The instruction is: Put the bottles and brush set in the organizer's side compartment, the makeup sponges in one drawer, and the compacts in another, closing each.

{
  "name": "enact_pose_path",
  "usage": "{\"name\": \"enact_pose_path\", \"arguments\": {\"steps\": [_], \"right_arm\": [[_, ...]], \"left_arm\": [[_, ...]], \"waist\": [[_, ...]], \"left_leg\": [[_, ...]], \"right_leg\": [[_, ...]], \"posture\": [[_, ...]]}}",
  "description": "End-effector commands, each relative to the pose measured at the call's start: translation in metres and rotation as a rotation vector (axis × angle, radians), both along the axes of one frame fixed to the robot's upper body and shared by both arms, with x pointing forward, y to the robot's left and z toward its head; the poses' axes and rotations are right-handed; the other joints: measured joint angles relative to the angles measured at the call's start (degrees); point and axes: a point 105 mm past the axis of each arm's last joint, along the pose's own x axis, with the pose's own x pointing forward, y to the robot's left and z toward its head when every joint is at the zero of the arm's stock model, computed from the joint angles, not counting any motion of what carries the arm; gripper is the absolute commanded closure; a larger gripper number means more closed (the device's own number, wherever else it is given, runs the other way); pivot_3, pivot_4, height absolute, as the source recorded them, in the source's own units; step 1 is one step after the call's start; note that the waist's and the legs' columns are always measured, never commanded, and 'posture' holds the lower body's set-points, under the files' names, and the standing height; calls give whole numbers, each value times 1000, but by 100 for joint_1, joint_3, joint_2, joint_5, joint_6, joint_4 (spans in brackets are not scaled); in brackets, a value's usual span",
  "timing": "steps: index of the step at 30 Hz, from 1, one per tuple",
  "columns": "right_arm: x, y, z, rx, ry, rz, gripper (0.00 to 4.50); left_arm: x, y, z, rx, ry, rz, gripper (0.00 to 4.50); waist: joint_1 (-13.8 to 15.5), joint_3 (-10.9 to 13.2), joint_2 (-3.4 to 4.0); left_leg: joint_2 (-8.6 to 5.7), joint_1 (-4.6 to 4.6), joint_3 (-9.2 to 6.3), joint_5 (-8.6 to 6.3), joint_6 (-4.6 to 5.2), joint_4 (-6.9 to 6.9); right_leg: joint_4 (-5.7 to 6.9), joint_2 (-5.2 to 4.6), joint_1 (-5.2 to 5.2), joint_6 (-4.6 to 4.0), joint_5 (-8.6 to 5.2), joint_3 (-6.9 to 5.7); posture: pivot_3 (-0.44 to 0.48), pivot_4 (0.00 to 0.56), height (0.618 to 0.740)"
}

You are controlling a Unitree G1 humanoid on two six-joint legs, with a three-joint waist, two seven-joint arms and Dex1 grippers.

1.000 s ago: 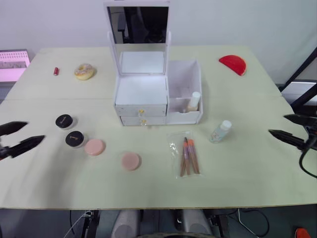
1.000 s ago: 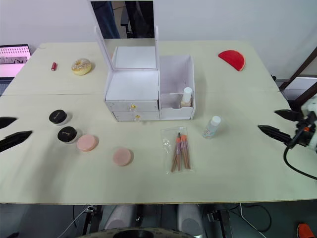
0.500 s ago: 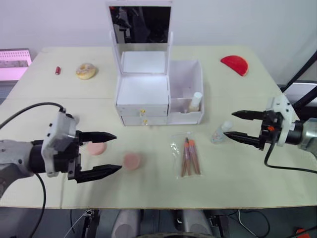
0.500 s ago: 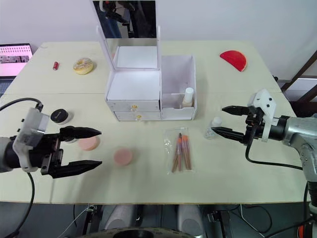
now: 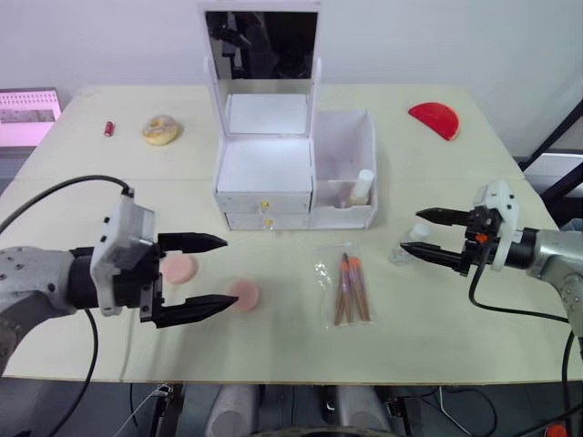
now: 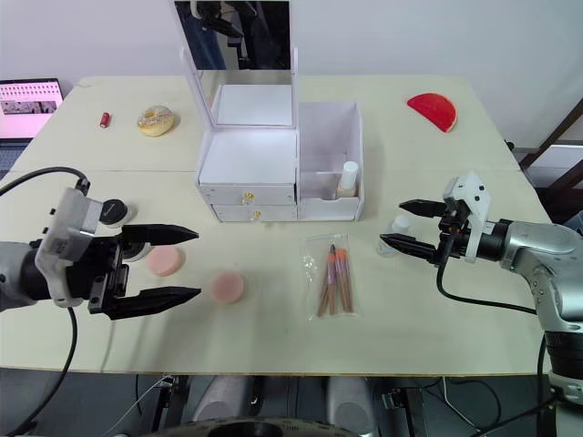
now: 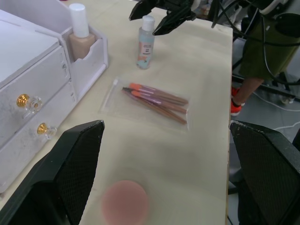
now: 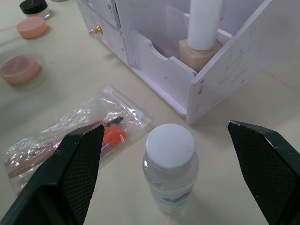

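The white organizer (image 5: 266,173) stands mid-table with its mirror lid up and both gold-knobbed drawers shut. A foundation bottle (image 5: 361,187) stands in its side compartment (image 5: 343,146). A clear bottle with a white cap (image 8: 169,164) stands upright on the table between the fingers of my open right gripper (image 5: 410,229), untouched. The bagged brush set (image 5: 346,289) lies in front of the organizer. Two pink makeup sponges (image 5: 178,268) (image 5: 242,294) lie by my open left gripper (image 5: 230,271), which holds nothing. A black compact (image 6: 114,211) peeks out behind my left arm.
A doughnut (image 5: 159,129) and a small red tube (image 5: 108,128) lie at the back left. At the back right rests a red half-round piece (image 5: 434,119). A laptop (image 5: 27,105) sits off the table's left edge. A person's legs (image 7: 262,51) show beyond the table's right side.
Both arms swung in from the table's sides a second ago. Since half a second ago the left gripper edged right toward the sponges, and the right gripper crept left around the clear bottle.
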Motion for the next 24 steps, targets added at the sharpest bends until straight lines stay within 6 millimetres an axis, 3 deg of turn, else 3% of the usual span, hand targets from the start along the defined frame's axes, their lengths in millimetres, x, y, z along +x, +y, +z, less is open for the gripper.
{"name": "enact_pose_path", "arguments": {"steps": [1,4,9,10,19,24], "right_arm": [[0,3,10,16,-45,13,69],[0,4,10,16,-46,15,934],[0,4,13,19,-51,16,3599],[0,4,13,19,-52,17,3817],[-1,7,22,38,-70,32,3810],[-3,21,50,49,-134,91,3810]], "left_arm": [[-2,-3,3,8,-18,-16,0],[-2,-3,2,9,-15,-14,0],[-1,-2,1,12,-10,-10,0],[-1,-2,0,13,-9,-10,0],[0,-2,1,17,-8,-5,0],[0,-2,-1,21,-6,-1,0]], "waist": [[-1,0,0],[-3,0,0],[0,0,0],[0,0,0],[-3,0,0],[-9,1,1]], "left_leg": [[0,0,0,0,0,1],[0,0,0,0,0,-1],[0,-2,0,0,0,-2],[0,-2,0,0,0,-2],[0,-1,0,0,0,-1],[0,-1,0,0,0,-1]], "right_leg": [[1,0,0,0,0,0],[0,0,0,0,0,0],[0,0,-1,0,0,0],[0,0,-1,0,0,0],[0,0,-1,0,0,0],[1,0,-1,0,0,0]], "posture": [[0,150,739],[0,150,739],[0,150,739],[0,150,739],[0,150,739],[0,150,739]]}}
